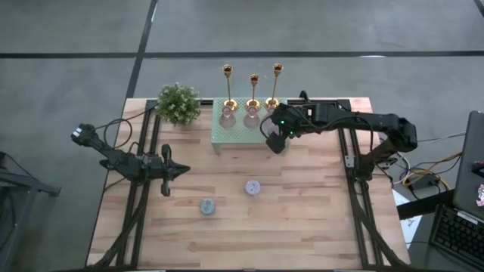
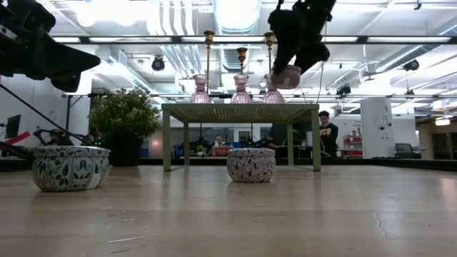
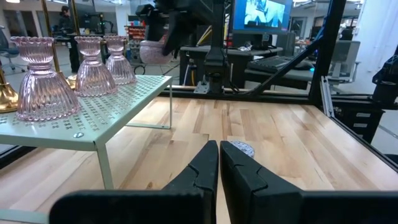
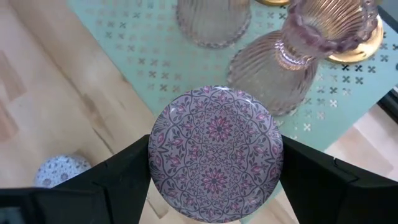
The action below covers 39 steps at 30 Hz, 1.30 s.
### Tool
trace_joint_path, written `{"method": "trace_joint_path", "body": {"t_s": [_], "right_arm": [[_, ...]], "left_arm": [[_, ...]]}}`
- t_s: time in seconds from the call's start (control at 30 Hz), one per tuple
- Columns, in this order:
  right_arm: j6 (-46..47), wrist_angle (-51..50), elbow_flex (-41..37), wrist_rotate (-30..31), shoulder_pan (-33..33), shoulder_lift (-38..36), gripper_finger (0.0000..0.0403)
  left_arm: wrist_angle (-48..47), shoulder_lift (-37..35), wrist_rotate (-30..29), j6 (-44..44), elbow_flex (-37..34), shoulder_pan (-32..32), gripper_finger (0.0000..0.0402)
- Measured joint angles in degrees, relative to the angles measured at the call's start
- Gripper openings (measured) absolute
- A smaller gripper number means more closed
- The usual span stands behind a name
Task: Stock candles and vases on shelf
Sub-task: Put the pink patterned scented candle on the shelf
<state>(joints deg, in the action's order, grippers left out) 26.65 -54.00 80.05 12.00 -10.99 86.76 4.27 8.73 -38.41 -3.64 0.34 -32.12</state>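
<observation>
The pale mint shelf (image 1: 240,134) stands at the table's far middle, with three pink ribbed vases (image 1: 227,115) (image 1: 251,117) (image 4: 292,56) on its mesh top. My right gripper (image 1: 275,139) hovers over the shelf's right end, shut on a mauve-pink patterned candle (image 4: 216,152) (image 2: 288,76). A lavender candle (image 1: 253,187) (image 2: 250,164) and a blue-grey candle (image 1: 207,206) (image 2: 70,167) rest flat on the table. My left gripper (image 3: 219,158) (image 1: 180,171) waits shut at the table's left, pointing level. My right gripper pinches the mauve-pink candle by opposite sides of its round wall (image 4: 155,163), one finger (image 4: 118,177) on each side. The fingers come slanting down from above. The candle is lifted clear above the shelf's right end, its patterned top facing the wrist and somewhat tilted.
Three tall gold candlesticks (image 1: 253,91) stand behind the vases. A leafy potted plant (image 1: 178,103) sits left of the shelf. The shelf's near strip (image 4: 134,43) is bare mesh. Bare wood (image 1: 302,219) lies near the front. A person (image 2: 328,132) sits in the room beyond.
</observation>
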Motion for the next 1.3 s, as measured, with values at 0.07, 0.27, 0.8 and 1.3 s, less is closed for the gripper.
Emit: {"method": "trace_joint_path", "body": {"t_s": [0.07, 0.27, 0.8, 1.3], "right_arm": [[0.1, 0.0, 0.0, 0.1, 0.0, 0.7, 0.0298], [0.0, 0.3, 0.0, 0.0, 0.1, 3.5, 0.0300], [-0.9, 1.9, -0.1, 0.2, -2.2, 4.6, 0.0302], [-0.9, 2.5, -1.1, 2.6, -2.2, 4.6, 0.0302]], "left_arm": [[0.0, 0.0, 0.0, 0.0, 0.0, 0.0, 0.0021], [0.0, 0.0, 0.0, 0.0, 0.0, 0.0, 0.0021], [0.0, 0.0, 0.0, 0.0, 0.0, 0.0, 0.0021], [0.0, 0.0, 0.0, 0.0, 0.0, 0.0, 0.0021]]}}
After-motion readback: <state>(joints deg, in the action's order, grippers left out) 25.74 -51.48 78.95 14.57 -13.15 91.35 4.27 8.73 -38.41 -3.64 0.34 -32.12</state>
